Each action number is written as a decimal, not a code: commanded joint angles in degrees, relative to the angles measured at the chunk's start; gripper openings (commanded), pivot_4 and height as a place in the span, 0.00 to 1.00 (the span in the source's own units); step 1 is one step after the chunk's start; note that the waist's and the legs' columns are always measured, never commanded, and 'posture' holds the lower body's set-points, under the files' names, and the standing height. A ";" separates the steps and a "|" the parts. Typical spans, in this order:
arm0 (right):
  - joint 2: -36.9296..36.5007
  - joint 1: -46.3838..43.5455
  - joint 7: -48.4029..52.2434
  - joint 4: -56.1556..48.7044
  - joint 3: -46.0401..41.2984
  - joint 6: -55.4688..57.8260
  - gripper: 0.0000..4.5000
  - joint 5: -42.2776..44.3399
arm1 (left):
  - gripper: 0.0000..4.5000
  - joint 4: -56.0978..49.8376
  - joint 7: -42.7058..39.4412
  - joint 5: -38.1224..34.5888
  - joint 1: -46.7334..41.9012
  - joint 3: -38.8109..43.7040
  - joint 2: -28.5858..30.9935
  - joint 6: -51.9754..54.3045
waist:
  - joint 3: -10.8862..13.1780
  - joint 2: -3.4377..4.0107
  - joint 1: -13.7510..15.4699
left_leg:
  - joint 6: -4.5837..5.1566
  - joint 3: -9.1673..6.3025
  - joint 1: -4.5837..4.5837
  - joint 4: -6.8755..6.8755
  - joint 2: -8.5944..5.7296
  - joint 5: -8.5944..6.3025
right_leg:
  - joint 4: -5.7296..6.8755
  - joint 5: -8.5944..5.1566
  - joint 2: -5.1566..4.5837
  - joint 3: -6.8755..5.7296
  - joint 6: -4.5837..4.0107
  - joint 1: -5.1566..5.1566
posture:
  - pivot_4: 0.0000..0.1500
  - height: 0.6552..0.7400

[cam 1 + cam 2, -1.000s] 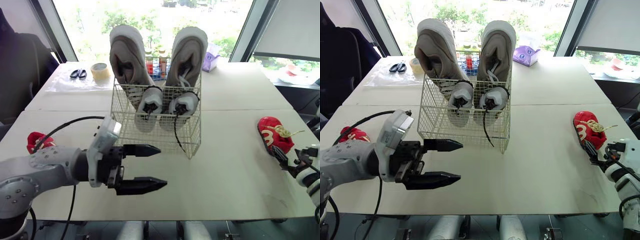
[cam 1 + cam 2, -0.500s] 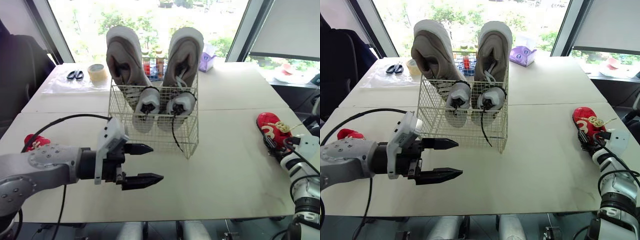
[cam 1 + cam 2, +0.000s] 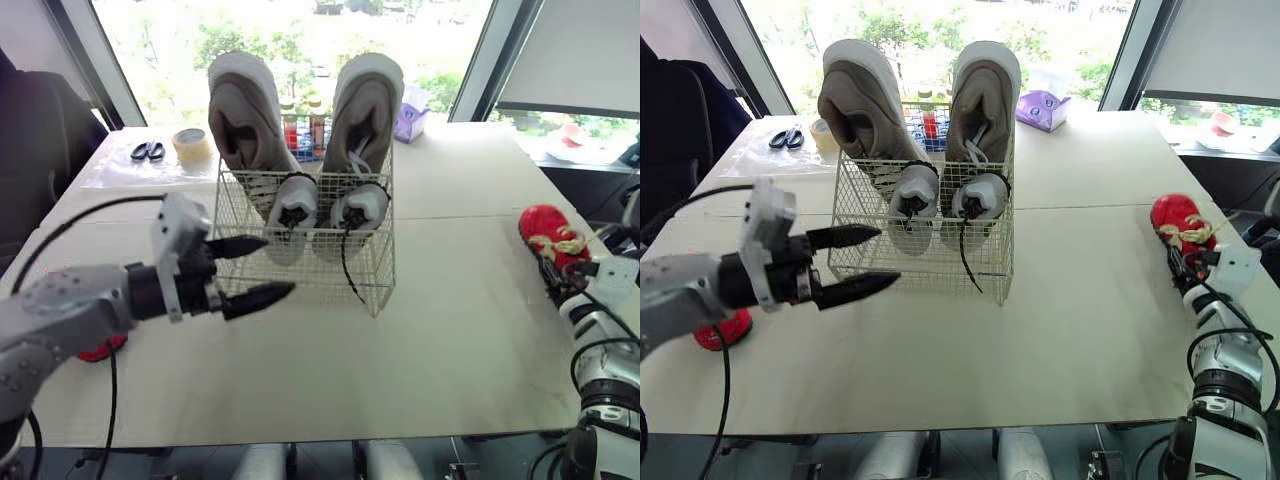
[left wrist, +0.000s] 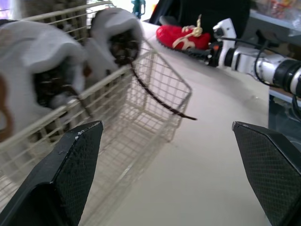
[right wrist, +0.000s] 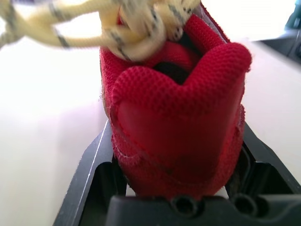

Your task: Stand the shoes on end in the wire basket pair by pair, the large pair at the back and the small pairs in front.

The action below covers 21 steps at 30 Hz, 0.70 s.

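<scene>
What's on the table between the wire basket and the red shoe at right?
Bare table between wire basket and right red shoe, in the head views.

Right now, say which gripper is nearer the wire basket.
Left. The left gripper is beside the wire basket, at its front; the right gripper, far right, grips a red shoe.

red shoe (image 3: 552, 232) | white basket (image 3: 310, 272) | taupe large pair (image 3: 245, 115) | grey small pair (image 3: 297, 207)
</scene>
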 commanded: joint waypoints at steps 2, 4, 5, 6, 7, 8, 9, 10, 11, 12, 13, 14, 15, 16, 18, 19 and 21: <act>-9.81 -13.86 2.32 -17.94 0.16 3.69 0.47 3.76 | 1.00 13.53 -7.93 -11.56 -8.53 4.51 1.32 3.82 | 0.32 0.55 -0.21 | 0.01 0.21 -0.13 0.02 -0.02 0.00 | 0.20 0.00 -0.04 0.14 0.09 -0.28 | 1.00 1.00; -11.99 -18.33 4.85 -21.80 1.81 7.27 0.47 5.39 | 1.00 16.36 -9.26 -9.30 -11.71 3.41 1.01 3.76 | 0.32 0.54 -0.11 | 0.03 0.46 -0.35 -0.09 0.05 -0.01 | 0.39 0.09 0.03 0.30 0.34 -0.78 | 1.00 1.00; -13.05 -20.56 7.07 -23.54 2.52 9.33 0.47 6.95 | 1.00 17.79 -9.09 -7.64 -13.49 2.40 0.73 3.78 | 0.29 0.44 -0.07 | 0.07 0.53 -0.34 -0.10 0.15 -0.04 | 0.40 0.09 0.15 0.27 0.34 -0.78 | 1.00 1.00; -14.41 -22.92 9.92 -26.09 3.52 12.01 0.47 9.06 | 1.00 19.02 -8.68 -6.25 -15.51 1.38 0.38 3.78 | 0.23 0.24 -0.01 | 0.11 0.52 -0.34 -0.19 0.21 -0.06 | 0.39 0.07 0.23 0.23 0.31 -0.79 | 1.00 1.00; -16.22 -25.90 14.49 -31.07 6.42 16.29 0.47 12.15 | 1.00 21.45 -7.10 -6.32 -18.93 0.16 0.03 5.13 | 0.26 0.17 0.16 | 0.16 0.47 -0.30 -0.27 0.29 -0.10 | 0.36 0.03 0.32 0.20 0.24 -0.78 | 1.00 1.00; -17.44 -27.88 18.00 -35.34 9.24 19.68 0.47 14.09 | 1.00 23.68 -5.57 -6.74 -21.93 -0.32 -0.77 5.95 | 0.27 0.16 0.17 | 0.17 0.42 -0.33 -0.28 0.35 -0.11 | 0.34 0.02 0.40 0.19 0.22 -0.78 | 1.00 1.00; -18.03 -29.27 20.60 -38.77 11.65 22.05 0.47 15.35 | 1.00 25.36 -4.63 -7.38 -24.21 -0.19 -1.75 6.27 | 0.27 0.15 0.17 | 0.17 0.42 -0.38 -0.29 0.36 -0.11 | 0.31 0.03 0.40 0.19 0.21 -0.85 | 1.00 1.00; -18.27 -29.95 21.97 -40.70 12.98 23.54 0.47 15.95 | 1.00 26.43 -4.10 -7.75 -25.63 0.06 -2.50 6.60 | 0.28 0.14 0.10 | 0.17 0.35 -0.38 -0.29 0.39 -0.11 | 0.32 0.04 0.38 0.22 0.21 -0.86 | 1.00 1.00; -18.08 -30.53 22.90 -41.89 14.21 24.54 0.47 16.09 | 1.00 27.18 -4.52 -7.43 -26.66 0.43 -3.27 6.48 | 0.30 0.10 -0.02 | 0.17 0.29 -0.37 -0.28 0.38 -0.11 | 0.31 0.04 0.31 0.22 0.22 -0.86 | 1.00 1.00; -17.79 -31.04 24.47 -43.80 16.03 25.49 0.47 16.38 | 1.00 27.50 -6.75 -6.66 -27.26 0.16 -3.42 6.88 | 0.31 0.09 -0.02 | 0.17 0.31 -0.37 -0.27 0.35 -0.12 | 0.30 0.05 0.24 0.22 0.23 -0.86 | 1.00 1.00; -17.40 -31.41 26.05 -45.97 17.75 26.43 0.47 16.93 | 1.00 27.95 -9.01 -6.91 -27.75 -0.01 -3.41 8.02 | 0.31 0.09 -0.01 | 0.17 0.31 -0.37 -0.27 0.27 -0.12 | 0.30 0.05 0.16 0.22 0.24 -0.86 | 1.00 1.00; -16.96 -31.64 27.76 -48.00 19.30 26.91 0.47 17.36 | 1.00 28.92 -10.32 -8.16 -28.44 -0.02 -3.42 9.74 | 0.31 0.09 0.04 | 0.17 0.36 -0.38 -0.27 0.20 -0.12 | 0.28 0.05 0.06 0.22 0.26 -0.86 | 1.00 1.00; -16.54 -31.88 28.84 -49.08 20.25 27.18 0.47 17.45 | 1.00 29.84 -11.24 -8.83 -29.03 -0.05 -3.46 11.03 | 0.33 0.06 0.07 | 0.16 0.42 -0.38 -0.27 0.15 -0.12 | 0.28 0.04 -0.02 0.22 0.27 -0.87 | 1.00 1.00; -16.41 -32.06 30.27 -50.09 21.43 26.79 0.47 16.85 | 1.00 30.76 -11.72 -9.79 -29.96 0.23 -3.32 12.37 | 0.35 0.03 0.07 | 0.16 0.47 -0.39 -0.25 0.12 -0.12 | 0.28 0.05 -0.08 0.22 0.28 -0.88 | 1.00 1.00; -15.91 -32.80 32.45 -50.87 23.31 25.55 0.47 15.36 | 1.00 32.28 -13.07 -10.99 -31.70 0.88 -2.56 14.81 | 0.40 -0.06 0.32 | 0.16 0.48 -0.50 -0.16 0.09 -0.12 | 0.28 0.08 -0.12 0.21 0.33 -0.93 | 1.00 1.00; -15.68 -33.15 33.33 -50.96 24.20 24.85 0.47 14.55 | 1.00 33.09 -13.49 -11.26 -32.50 1.14 -2.35 15.75 | 0.41 -0.09 0.37 | 0.16 0.44 -0.58 -0.09 0.08 -0.12 | 0.27 0.09 -0.12 0.16 0.35 -0.95 | 1.00 1.00; -15.21 -33.59 34.73 -50.92 25.45 23.79 0.47 13.17 | 1.00 34.60 -13.82 -11.48 -33.70 1.66 -2.56 16.87 | 0.42 -0.10 0.39 | 0.16 0.42 -0.66 -0.04 0.04 -0.11 | 0.24 0.12 -0.16 0.15 0.41 -0.99 | 1.00 1.00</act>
